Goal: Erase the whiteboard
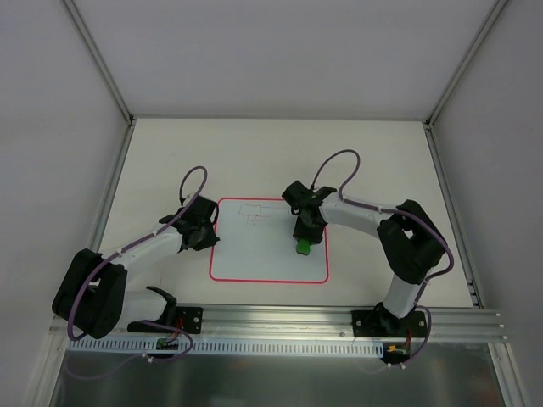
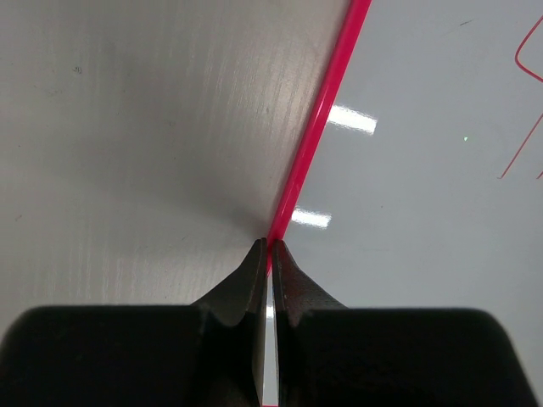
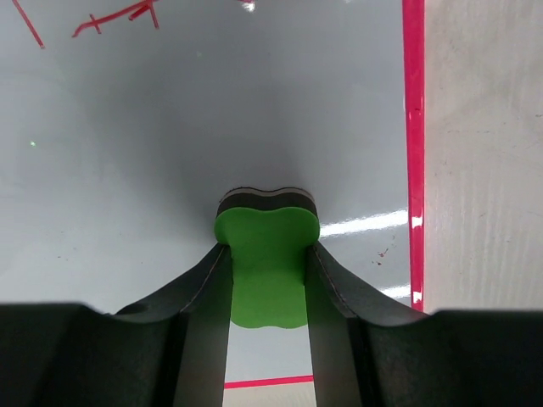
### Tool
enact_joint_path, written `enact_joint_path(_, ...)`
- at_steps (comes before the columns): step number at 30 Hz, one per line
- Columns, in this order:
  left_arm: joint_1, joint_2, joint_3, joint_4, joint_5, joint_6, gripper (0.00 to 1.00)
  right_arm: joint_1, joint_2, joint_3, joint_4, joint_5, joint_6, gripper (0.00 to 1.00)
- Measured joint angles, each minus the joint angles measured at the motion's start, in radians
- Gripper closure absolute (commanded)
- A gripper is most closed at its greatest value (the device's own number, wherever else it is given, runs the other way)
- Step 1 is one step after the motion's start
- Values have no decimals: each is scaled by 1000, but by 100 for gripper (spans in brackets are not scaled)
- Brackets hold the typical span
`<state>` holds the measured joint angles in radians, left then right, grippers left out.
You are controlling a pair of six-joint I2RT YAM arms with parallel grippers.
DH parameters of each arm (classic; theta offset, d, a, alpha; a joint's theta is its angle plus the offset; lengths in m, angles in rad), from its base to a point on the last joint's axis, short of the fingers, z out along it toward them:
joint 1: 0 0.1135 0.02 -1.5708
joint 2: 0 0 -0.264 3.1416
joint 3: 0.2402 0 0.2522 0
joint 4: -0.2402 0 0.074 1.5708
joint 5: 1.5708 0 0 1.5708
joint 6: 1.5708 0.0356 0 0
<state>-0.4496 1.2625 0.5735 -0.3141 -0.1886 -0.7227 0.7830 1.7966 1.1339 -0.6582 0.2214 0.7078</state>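
Note:
The whiteboard (image 1: pixel 263 254) lies flat in the middle of the table, white with a red border, with faint red line scribbles (image 1: pixel 252 215) near its far edge. My right gripper (image 1: pixel 304 241) is shut on a green eraser (image 1: pixel 303 247) with a dark felt base and holds it on the board's right part; the eraser (image 3: pixel 266 267) shows between the fingers in the right wrist view, with scribbles (image 3: pixel 119 15) farther off. My left gripper (image 1: pixel 209 238) is shut, its tips (image 2: pixel 271 246) on the board's left red border (image 2: pixel 316 127).
A metal rail (image 1: pixel 280 322) runs along the near table edge with both arm bases on it. White walls enclose the table on the left, right and back. Bare table surface (image 1: pixel 271 157) lies beyond the board.

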Motion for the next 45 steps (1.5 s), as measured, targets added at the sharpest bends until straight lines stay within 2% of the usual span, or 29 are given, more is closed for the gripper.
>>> enact_joint_path(10,0,0,1,-1,0,0,100,-99,-182,-221,92,-45,37,100)
enact_joint_path(18,0,0,1,0,1,-1,100,-102,-204,-237,106,-46,43,100)
enact_joint_path(22,0,0,2,0,5,1,100,-103,-146,-165,45,-45,22,100)
enact_joint_path(30,-10,5,4,0,6,6,100,-137,89,131,-130,0,-96,100)
enact_joint_path(45,-36,56,40,10,6,24,100,-211,260,382,-205,24,-266,100)
